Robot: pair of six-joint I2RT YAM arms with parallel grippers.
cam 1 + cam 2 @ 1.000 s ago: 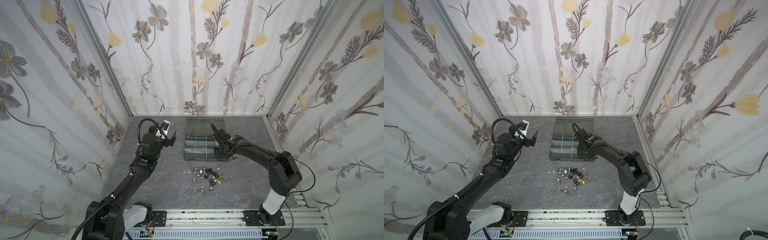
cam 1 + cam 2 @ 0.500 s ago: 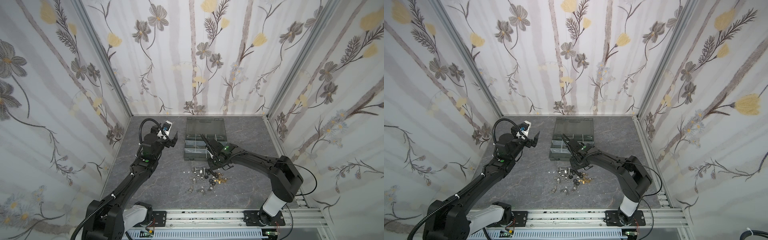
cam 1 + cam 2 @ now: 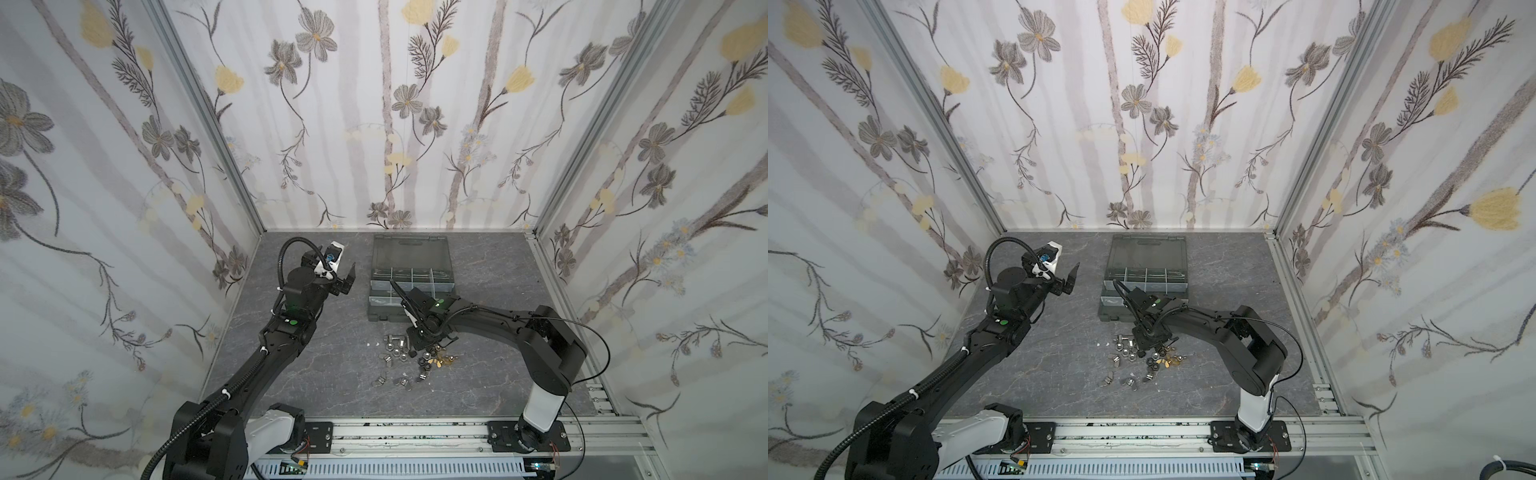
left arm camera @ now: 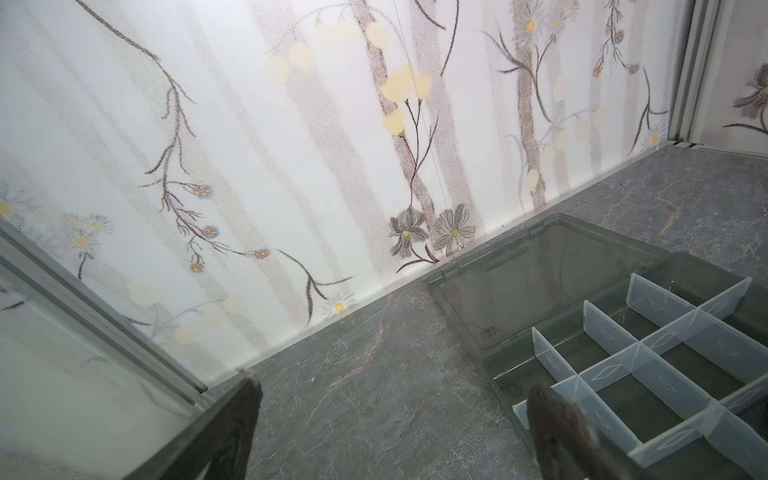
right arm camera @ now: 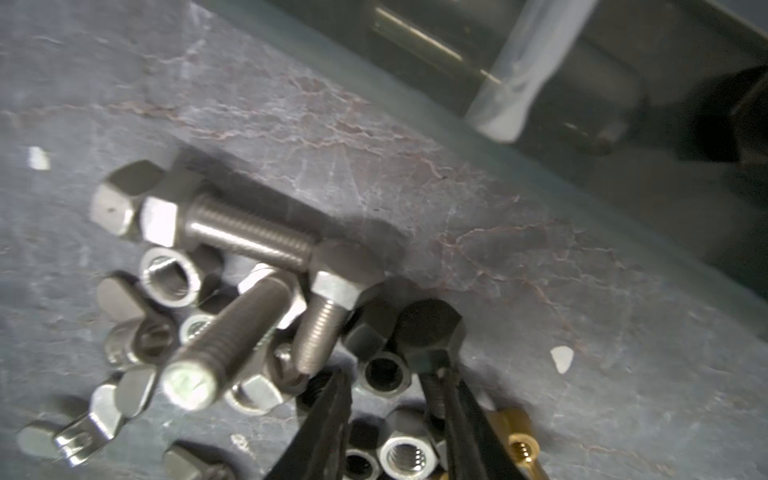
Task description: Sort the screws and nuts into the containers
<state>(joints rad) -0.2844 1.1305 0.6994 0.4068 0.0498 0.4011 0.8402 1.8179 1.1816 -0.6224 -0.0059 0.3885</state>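
Containers (image 4: 615,365) lie open, contents unclear — lid (image 4: 540,266) flat.

On the tabletop (image 3: 316,374) the organizer case (image 3: 380,314) lies near the back wall, with its lid (image 3: 411,253) flat behind the compartments (image 3: 422,276). In front of the case, the screws (image 3: 393,341) and nuts (image 3: 440,362) lie together in a heap. The left tool (image 3: 347,279) is left of the case, and the right tool (image 5: 390,374) is down at the heap.
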